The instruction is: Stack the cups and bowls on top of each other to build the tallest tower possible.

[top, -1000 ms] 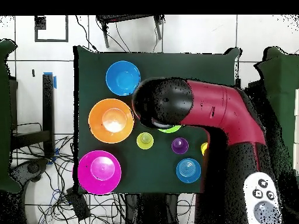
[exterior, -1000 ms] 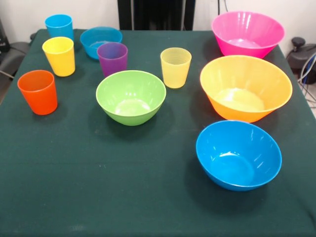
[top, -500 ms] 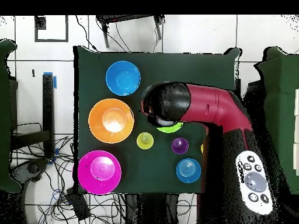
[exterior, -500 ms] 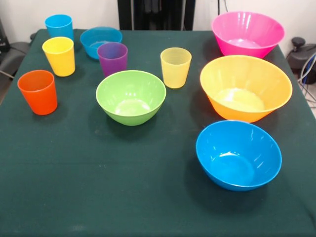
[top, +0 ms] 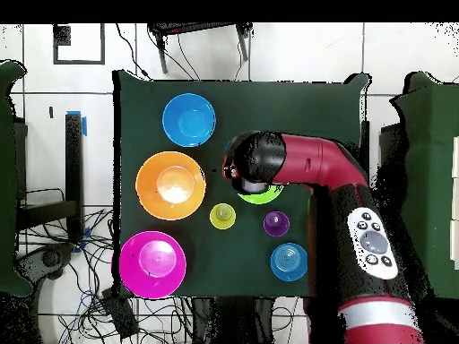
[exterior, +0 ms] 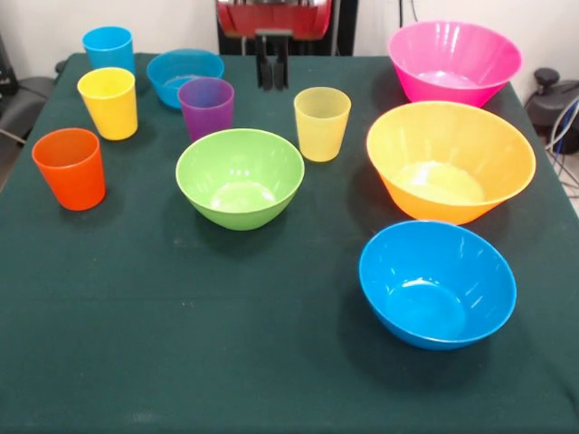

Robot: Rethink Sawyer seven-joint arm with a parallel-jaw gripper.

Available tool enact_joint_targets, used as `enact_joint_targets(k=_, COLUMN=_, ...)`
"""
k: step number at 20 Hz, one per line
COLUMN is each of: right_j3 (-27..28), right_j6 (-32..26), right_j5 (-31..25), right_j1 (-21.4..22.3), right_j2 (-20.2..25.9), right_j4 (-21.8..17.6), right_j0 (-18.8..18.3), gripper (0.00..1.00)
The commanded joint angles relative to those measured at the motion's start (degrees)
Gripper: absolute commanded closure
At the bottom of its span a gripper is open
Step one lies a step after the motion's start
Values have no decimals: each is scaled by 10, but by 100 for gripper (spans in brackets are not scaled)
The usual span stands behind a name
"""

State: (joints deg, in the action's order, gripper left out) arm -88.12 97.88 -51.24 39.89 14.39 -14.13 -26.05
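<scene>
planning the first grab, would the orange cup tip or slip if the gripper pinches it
The orange cup looks like thin translucent plastic, so probably light and a bit flexible under a pinch. Its smooth tapered wall may let it slide downward. Standing upright on its narrower base, a sideways nudge could likely tip it.

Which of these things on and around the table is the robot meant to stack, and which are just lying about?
For stacking:
blue cup, yellow cup, orange cup, purple cup, pale yellow-green cup
pink bowl, orange-yellow bowl, green bowl, medium blue bowl, small blue bowl

Just lying about:
cables on the floor
blue tape
</scene>
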Motion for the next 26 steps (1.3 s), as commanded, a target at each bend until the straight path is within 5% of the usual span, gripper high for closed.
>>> enact_joint_targets(k=1, right_j3=65, right_j6=16, right_j5=25, right_j1=-72, right_j2=-2, right_j4=-44, right_j0=13, gripper=100)
enact_joint_targets(k=11, right_j3=125, right_j6=25, right_j5=42, right_j1=-129, right_j2=-3, right_j4=-44, right_j0=28, gripper=100)
enact_joint_targets(k=19, right_j3=120, right_j6=29, right_j5=27, right_j1=-112, right_j2=-14, right_j4=-40, right_j0=37, gripper=100)
enact_joint_targets(k=20, right_j3=120, right_j6=32, right_j5=25, right_j1=-112, right_j2=-17, right_j4=-36, right_j0=39, gripper=0)
enact_joint_targets(k=26, right_j3=120, right_j6=33, right_j5=34, right_j1=-117, right_j2=-18, right_j4=-34, right_j0=40, gripper=0)
